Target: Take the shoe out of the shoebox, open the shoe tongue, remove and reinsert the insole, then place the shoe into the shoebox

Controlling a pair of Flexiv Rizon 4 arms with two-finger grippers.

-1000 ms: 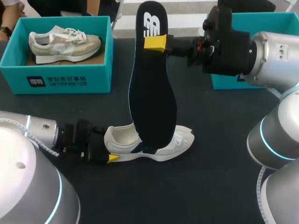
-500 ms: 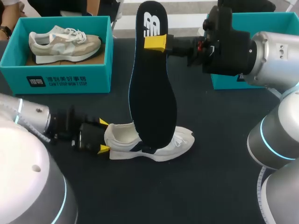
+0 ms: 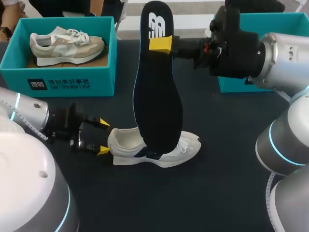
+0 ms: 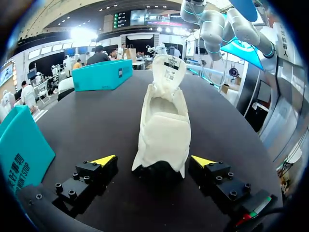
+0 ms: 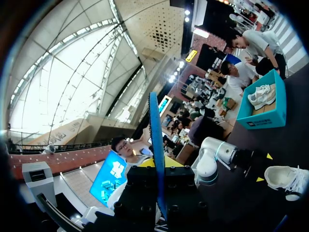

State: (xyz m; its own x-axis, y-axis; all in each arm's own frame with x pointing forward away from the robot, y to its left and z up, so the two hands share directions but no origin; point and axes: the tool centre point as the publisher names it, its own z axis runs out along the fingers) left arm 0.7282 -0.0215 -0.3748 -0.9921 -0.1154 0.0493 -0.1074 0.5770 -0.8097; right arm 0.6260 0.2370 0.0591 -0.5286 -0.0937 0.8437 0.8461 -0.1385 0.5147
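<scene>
A white shoe (image 3: pixel 154 145) stands on its sole on the dark table (image 3: pixel 203 193), tongue pulled open, heel toward my left arm. My left gripper (image 3: pixel 103 137) stands open just behind the heel. In the left wrist view the shoe (image 4: pixel 161 125) has its heel between the spread fingers of this gripper (image 4: pixel 153 162) without touching them. My right gripper (image 3: pixel 166 44) is shut on the black insole (image 3: pixel 159 96), holding it upright in the air, where it hides the shoe's middle. The right wrist view shows the insole (image 5: pixel 155 140) edge-on in that gripper (image 5: pixel 159 181).
A teal shoebox (image 3: pixel 63 82) at the back left holds a beige shoe (image 3: pixel 65 44). A second teal box (image 3: pixel 231 84) stands at the back right, behind my right arm. Bare table lies in front of the white shoe.
My left gripper has drawn back a little from the shoe's heel and turned, so both yellow tips now show spread apart. The right arm and the insole have not moved.
</scene>
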